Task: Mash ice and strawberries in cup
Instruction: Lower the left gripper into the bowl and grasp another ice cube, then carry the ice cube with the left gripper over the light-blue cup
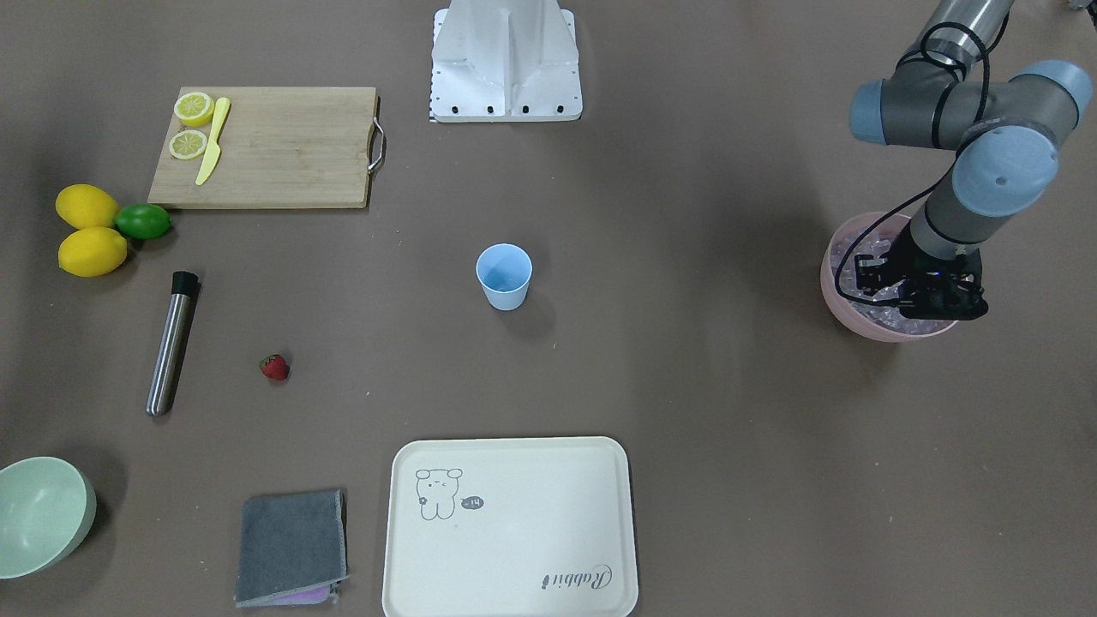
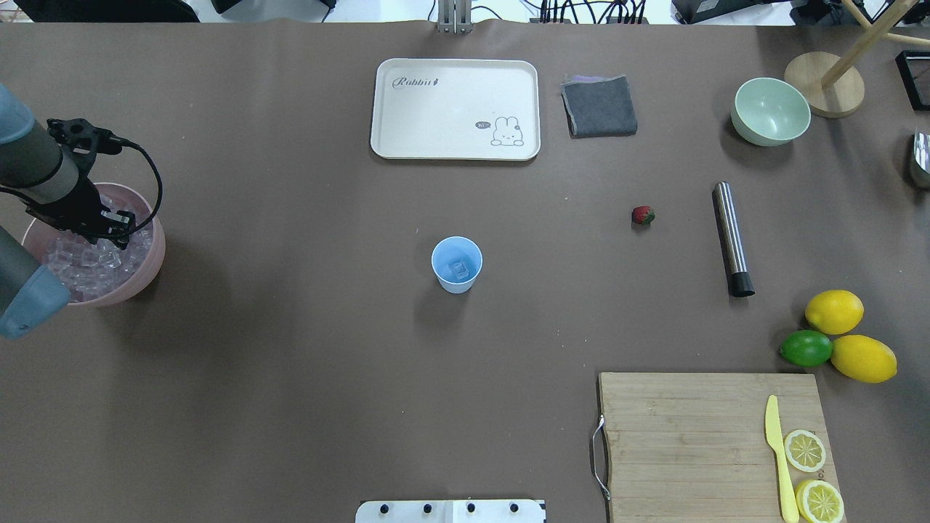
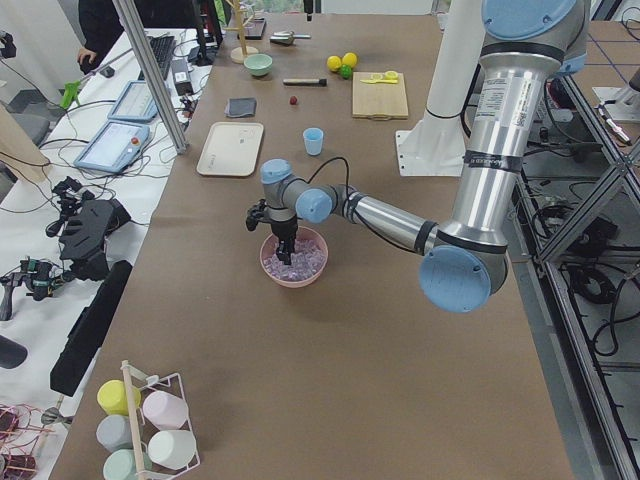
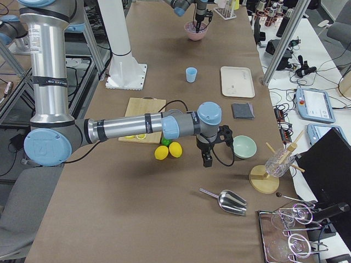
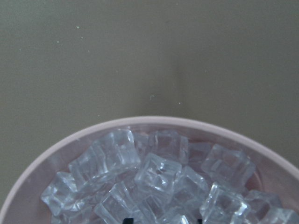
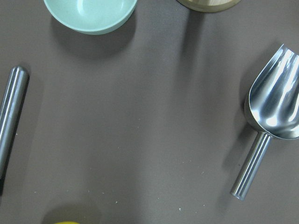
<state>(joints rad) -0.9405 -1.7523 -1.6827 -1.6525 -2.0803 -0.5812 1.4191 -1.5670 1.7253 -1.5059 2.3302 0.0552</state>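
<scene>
Ice (image 5: 161, 175) lies in the bowl (image 2: 156, 247) directly under the left gripper (image 2: 115, 234), its jaws seemingly spread among the cubes; the cup (image 2: 456, 265) stands mid-table, well off to its right, nearer this arm than the right gripper (image 4: 207, 160), whose state I cannot tell.

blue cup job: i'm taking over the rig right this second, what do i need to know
Left tool: down in the pink bowl among the ice; it is open, though I cannot tell how far or whether it is moving.
Right tool: hangs over bare table near the lemons; its state cannot be told.
Cup: upright mid-table, with what looks like one cube inside.
Strawberry: on the table, not in the cup. The steel rod lies near it, apart.
Left to do: more ice, strawberry into the cup, then mashing.
</scene>
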